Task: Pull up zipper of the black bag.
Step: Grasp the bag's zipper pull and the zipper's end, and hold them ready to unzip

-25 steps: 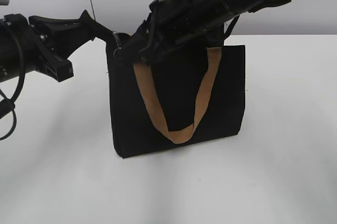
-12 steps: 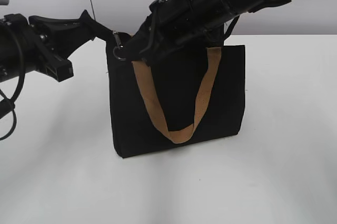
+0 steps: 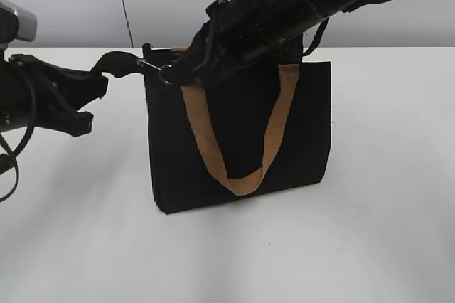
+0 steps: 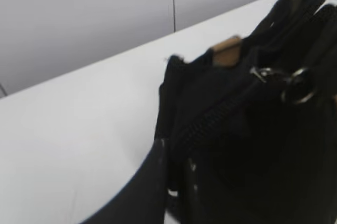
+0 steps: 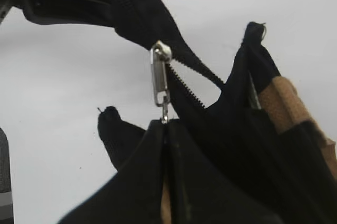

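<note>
A: Right end effector [image 3: 190, 70] was pinched shut on the zipper [image 3: 162, 71], wasn't it?

B: Yes, its fingers met on the ring under the silver tab, at the bag's top corner, about 10 o'clock on the black bag [image 3: 238, 132].

A: And the left end effector [image 3: 92, 93]?

B: It sat at 9 o'clock of the bag, touching a black tail of fabric [image 3: 117, 61]; it was pinched together.

A: The bag?

B: Upright on the white counter [image 3: 370, 232], tan handle [image 3: 238, 175] hanging down its front.
</note>
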Available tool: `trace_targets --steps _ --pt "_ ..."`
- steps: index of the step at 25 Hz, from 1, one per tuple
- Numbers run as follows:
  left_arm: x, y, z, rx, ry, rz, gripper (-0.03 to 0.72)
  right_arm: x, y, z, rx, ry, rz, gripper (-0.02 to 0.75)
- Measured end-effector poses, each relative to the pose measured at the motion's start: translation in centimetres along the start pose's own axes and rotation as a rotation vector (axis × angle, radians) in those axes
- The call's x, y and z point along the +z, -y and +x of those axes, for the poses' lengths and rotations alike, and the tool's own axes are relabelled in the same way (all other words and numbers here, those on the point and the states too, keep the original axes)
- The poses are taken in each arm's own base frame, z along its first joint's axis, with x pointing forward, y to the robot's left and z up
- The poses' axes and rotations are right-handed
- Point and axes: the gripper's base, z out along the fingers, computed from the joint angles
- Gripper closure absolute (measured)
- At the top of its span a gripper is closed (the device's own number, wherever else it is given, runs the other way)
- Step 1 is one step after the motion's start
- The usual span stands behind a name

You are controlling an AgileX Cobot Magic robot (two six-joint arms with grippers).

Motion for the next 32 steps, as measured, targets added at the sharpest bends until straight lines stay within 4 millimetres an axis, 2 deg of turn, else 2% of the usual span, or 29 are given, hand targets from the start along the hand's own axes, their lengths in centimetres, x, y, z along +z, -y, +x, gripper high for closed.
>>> trace_targets --steps 5,16,23,32 --pt "-0.1 -0.3 0.9 -0.005 -0.104 -0.035 0.673 0.0 0.0 0.0 0.037 -0.008 0.004 0.738" --pt "0.0 -0.3 1.0 -0.005 -0.112 -0.037 0.673 -1.6 0.1 -0.8 0.049 0.026 0.043 0.738" --pt "0.1 -0.3 1.2 -0.007 -0.118 -0.035 0.673 -3.2 2.6 0.3 0.193 0.032 0.093 0.738" --pt "0.0 -0.4 1.6 -0.006 -0.165 -0.049 0.673 -4.5 4.2 1.3 0.275 0.019 0.096 0.738"
